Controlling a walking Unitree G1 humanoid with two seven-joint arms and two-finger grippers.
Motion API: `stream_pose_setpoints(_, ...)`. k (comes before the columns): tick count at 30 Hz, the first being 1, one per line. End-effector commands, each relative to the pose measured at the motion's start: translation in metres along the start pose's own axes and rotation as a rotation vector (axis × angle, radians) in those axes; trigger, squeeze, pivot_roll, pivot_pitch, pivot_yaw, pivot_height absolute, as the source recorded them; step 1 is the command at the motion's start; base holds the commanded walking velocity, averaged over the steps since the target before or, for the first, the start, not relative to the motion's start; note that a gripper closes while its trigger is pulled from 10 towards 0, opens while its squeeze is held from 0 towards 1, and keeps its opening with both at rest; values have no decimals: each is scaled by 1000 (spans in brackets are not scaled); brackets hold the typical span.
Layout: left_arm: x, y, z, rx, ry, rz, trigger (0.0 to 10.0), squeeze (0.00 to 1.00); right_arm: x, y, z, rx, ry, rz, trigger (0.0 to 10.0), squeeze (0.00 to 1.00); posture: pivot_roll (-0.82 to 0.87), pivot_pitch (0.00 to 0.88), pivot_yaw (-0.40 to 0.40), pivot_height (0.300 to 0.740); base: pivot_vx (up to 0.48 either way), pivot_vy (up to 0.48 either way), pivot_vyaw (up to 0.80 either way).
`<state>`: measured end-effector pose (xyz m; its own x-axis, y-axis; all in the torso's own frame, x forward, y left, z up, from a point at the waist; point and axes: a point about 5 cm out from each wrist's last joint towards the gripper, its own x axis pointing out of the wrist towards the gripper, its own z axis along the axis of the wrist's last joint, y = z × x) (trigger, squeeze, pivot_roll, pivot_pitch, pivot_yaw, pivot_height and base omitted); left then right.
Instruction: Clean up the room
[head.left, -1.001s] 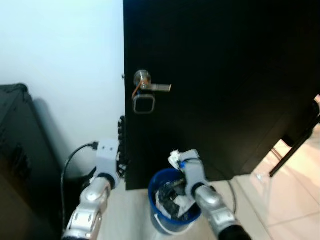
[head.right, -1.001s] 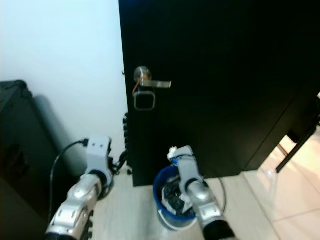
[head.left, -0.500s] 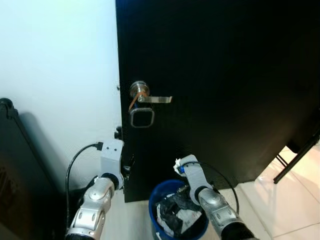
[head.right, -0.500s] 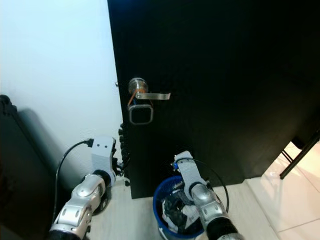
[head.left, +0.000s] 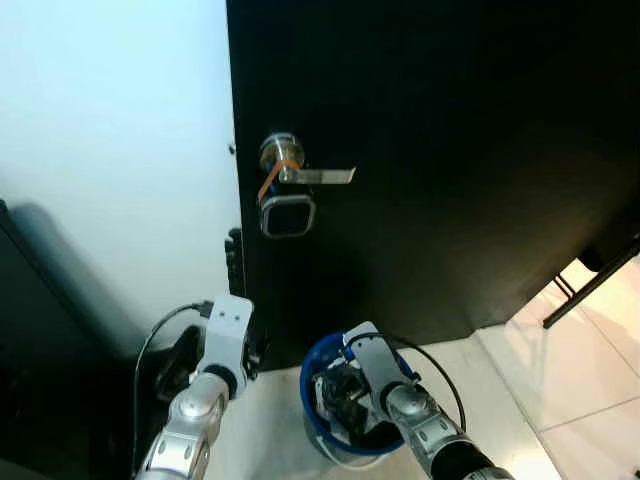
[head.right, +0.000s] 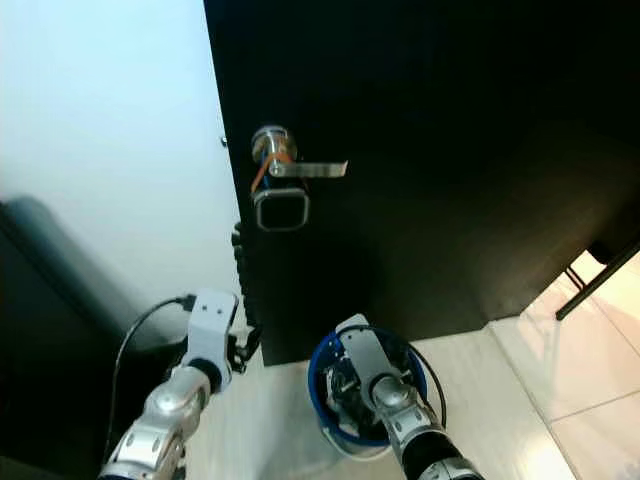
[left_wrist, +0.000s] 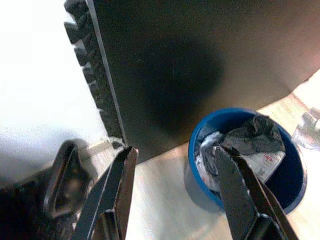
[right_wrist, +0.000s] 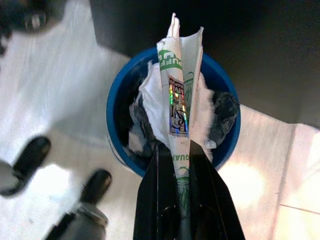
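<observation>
My left arm: left claw (left_wrist: 172, 187) spread wide, holding nothing, hovering low beside the door's edge, above the floor (left_wrist: 160, 200). A black cable (head.left: 150, 335) loops off this wrist.

Wall (head.left: 110, 150): white, left of the door.

Door (head.left: 440, 150): black, with a silver lever handle (head.left: 305, 175) and a square lock plate (head.left: 287, 215) just below it.

Bin (right_wrist: 117, 125): blue, on the floor at the door's foot, stuffed with dark and white rubbish (left_wrist: 240, 142).

My right arm: right claw (right_wrist: 179, 165) directly over the bin, fingers pressed together on a folded white wrapper (right_wrist: 177, 90) with green print, its free end pointing down into the bin.

Floor tiles (head.left: 590, 400): pale, glossy, at right.
</observation>
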<state>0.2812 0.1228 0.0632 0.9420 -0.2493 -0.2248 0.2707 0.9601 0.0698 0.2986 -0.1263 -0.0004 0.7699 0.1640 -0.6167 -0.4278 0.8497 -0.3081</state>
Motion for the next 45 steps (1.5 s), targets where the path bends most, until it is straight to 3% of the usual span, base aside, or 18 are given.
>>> stream_pose_setpoints(1,-5,-6,-8,50,18,-44,10000,0,0,-1,-6,-30,30,2,10000,0,17,268,-131,740,0,0,0)
stream_pose_setpoints(7,-9,-1,-7,91,2,-73,10000,0,4,-1,6,-43,13,-8,10000,0,33,280,-129,740,0,0,0)
stream_pose_setpoints(11,-9,3,-4,62,-4,-51,10000,0,5,-5,15,-14,-15,-33,10000,0,37,281,-127,740,0,0,0)
stream_pose_setpoints(15,-10,5,-2,20,-7,-13,10000,0,5,-10,20,16,-39,-55,10000,0,44,277,-119,740,0,0,0)
stream_pose_setpoints(16,-9,7,-2,-47,-7,31,10000,0,5,-12,22,30,-54,-68,10000,0,41,280,-115,740,0,0,0)
stream_pose_setpoints(19,-9,10,-1,-97,-9,63,10000,0,5,-14,22,37,-59,-74,10000,0,39,279,-115,740,0,0,0)
stream_pose_setpoints(26,-5,10,3,-154,-32,84,10000,0,5,-14,23,39,-65,-73,10000,0,37,275,-115,740,0,0,0)
stream_pose_setpoints(37,4,12,5,-160,-21,113,10000,0,5,-21,33,98,-109,-97,10000,0,52,162,-102,740,0,0,0)
stream_pose_setpoints(40,8,18,7,-151,-22,131,10000,0,5,-24,34,173,-135,-125,10000,0,74,77,-94,740,0,0,0)
stream_pose_setpoints(45,9,21,8,-154,-30,142,10000,0,4,-25,33,215,-149,-141,10000,0,75,58,-87,740,0,0,0)
